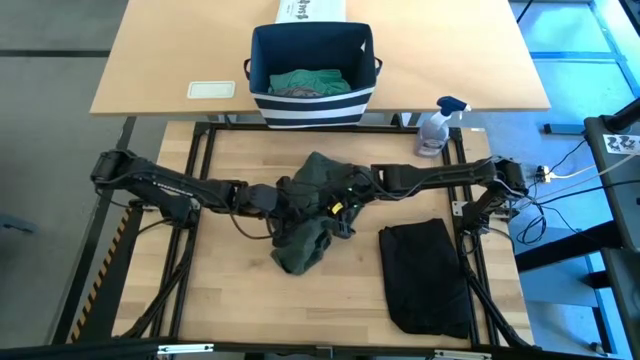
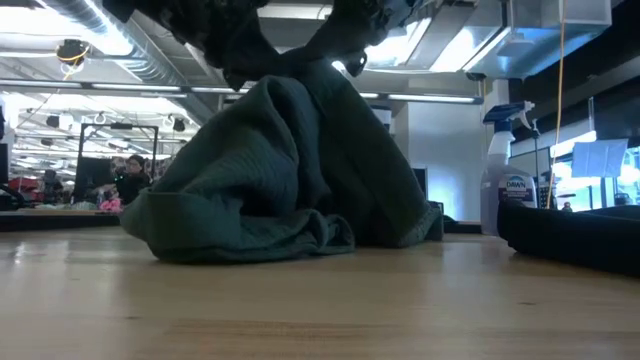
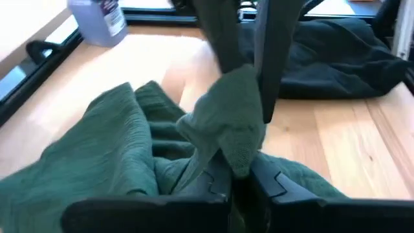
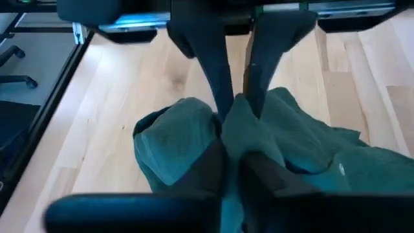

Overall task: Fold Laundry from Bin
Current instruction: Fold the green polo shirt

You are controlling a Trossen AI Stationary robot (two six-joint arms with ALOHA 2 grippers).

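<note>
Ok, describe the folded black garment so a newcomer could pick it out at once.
Start at the light wooden table under the two arms. On its near right corner lies the folded black garment, flat and rectangular. The crumpled dark green garment at the middle is bunched up and gripped by both grippers; the black one lies untouched.
</note>
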